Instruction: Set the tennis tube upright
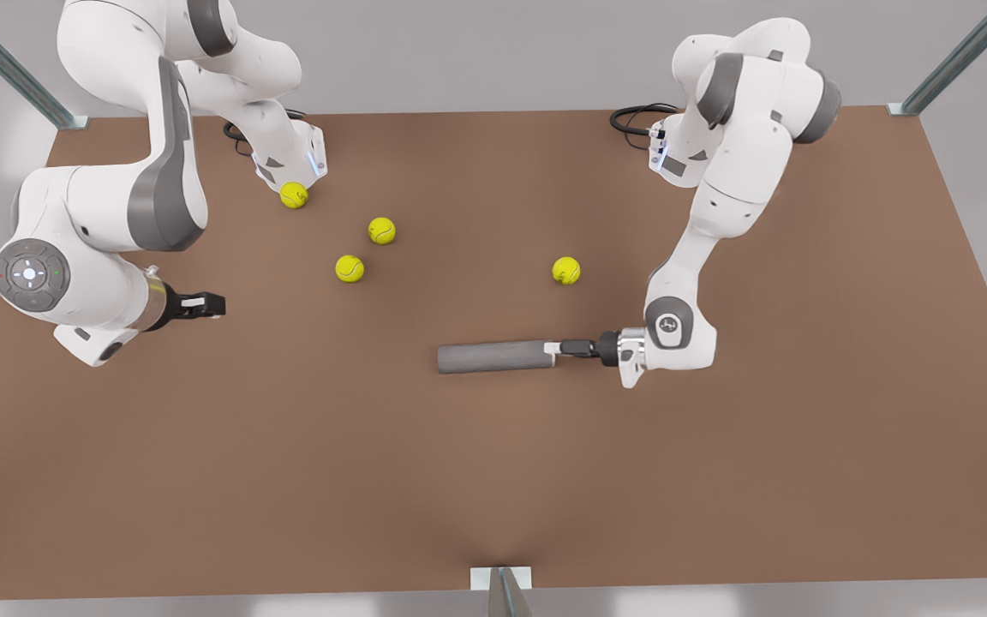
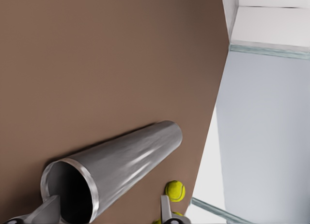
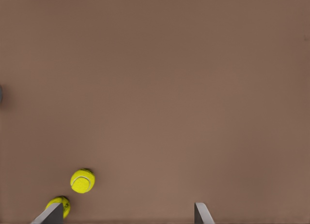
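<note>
The tennis tube (image 1: 493, 356) lies flat on the brown table (image 1: 716, 480), lengthwise across the front view, near the table's middle and a little toward the near edge. Its open, silvery-rimmed end faces the front view's right — straight at the left gripper (image 1: 555, 348), whose arm reaches in low from that side. In the left wrist view the tube (image 2: 131, 163) points away from the camera, and the gripper's fingers (image 2: 46, 212) are spread to either side of the rim (one finger right against the rim, the other standing a little off the tube's wall). They are not pinching it.

The right gripper (image 1: 218, 303) waits at the front view's left, well apart from the tube, its fingers (image 3: 52, 214) spread wide over bare table.

Four tennis balls (image 1: 381, 230) sit farther back.
</note>
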Tool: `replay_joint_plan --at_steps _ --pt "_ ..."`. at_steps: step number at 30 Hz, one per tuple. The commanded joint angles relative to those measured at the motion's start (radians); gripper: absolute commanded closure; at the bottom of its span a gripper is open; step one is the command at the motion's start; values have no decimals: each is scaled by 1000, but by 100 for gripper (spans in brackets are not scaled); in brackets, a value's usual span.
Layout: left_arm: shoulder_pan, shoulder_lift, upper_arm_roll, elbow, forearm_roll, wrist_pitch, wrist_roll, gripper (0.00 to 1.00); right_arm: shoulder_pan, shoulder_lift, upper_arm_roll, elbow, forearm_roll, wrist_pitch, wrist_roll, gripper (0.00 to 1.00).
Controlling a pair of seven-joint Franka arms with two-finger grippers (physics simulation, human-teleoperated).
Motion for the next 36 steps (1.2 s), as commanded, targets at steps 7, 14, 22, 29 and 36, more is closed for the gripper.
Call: replay_joint_plan --at_steps 7,14,22,29,36 --pt "-48 39 1 36 -63 22 79 0 3 -3 0 3 2 -16 77 0" --pt "-52 42 1 37 -60 22 80 34 2 -3 1 3 4 -16 77 0" --pt "-53 38 1 36 -52 16 74 47 2 -4 1 3 7 -17 77 0" --pt "-62 27 1 37 -49 16 56 58 0 -4 1 4 7 -17 77 0" --pt "-64 -8 2 36 -4 13 4 61 -3 -7 1 4 8 -29 77 0"
